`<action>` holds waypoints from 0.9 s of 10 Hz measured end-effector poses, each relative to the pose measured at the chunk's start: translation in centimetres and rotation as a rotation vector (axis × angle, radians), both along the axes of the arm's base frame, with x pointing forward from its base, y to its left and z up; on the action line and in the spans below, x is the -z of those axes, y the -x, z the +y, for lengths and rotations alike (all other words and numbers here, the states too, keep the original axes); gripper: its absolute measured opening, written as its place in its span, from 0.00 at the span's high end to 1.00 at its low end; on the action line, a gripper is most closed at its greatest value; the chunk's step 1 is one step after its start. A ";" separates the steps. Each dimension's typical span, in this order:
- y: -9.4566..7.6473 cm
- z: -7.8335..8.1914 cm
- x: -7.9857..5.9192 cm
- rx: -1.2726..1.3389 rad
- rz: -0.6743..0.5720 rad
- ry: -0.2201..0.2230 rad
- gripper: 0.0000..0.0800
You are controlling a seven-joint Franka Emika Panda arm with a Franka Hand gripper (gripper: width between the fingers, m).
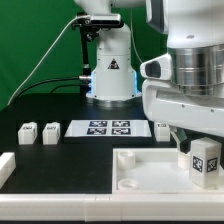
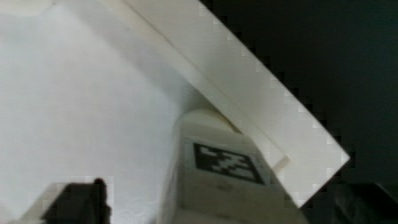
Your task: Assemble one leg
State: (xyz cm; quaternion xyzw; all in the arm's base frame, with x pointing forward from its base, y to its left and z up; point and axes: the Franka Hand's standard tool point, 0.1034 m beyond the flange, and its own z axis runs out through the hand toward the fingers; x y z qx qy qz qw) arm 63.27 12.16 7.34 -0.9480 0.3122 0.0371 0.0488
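A white leg [image 1: 206, 160] with a black-and-white tag stands upright at the corner of the large white tray [image 1: 140, 172], at the exterior view's right. My gripper [image 1: 197, 157] hangs low over that corner with its fingers on either side of the leg. In the wrist view the leg [image 2: 228, 165] rises between the fingers against the tray's raised rim [image 2: 231, 70]. One dark finger [image 2: 75, 202] stands apart from the leg, with bare tray showing between them. The jaws are open. The other finger is hard to tell from the dark table.
The marker board [image 1: 104, 127] lies behind the tray. Two more legs [image 1: 27, 132] [image 1: 50, 131] stand to its left and one [image 1: 162, 129] to its right. A white part [image 1: 5, 165] sits at the front left edge. The arm's base [image 1: 110, 70] is at the back.
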 end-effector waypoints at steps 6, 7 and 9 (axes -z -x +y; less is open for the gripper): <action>-0.2 0.0 -0.8 -0.755 -0.052 -0.015 0.19; -0.2 -0.1 -0.7 -0.864 -0.059 -0.014 0.19; -0.2 -0.1 -0.7 -0.929 -0.066 -0.018 0.19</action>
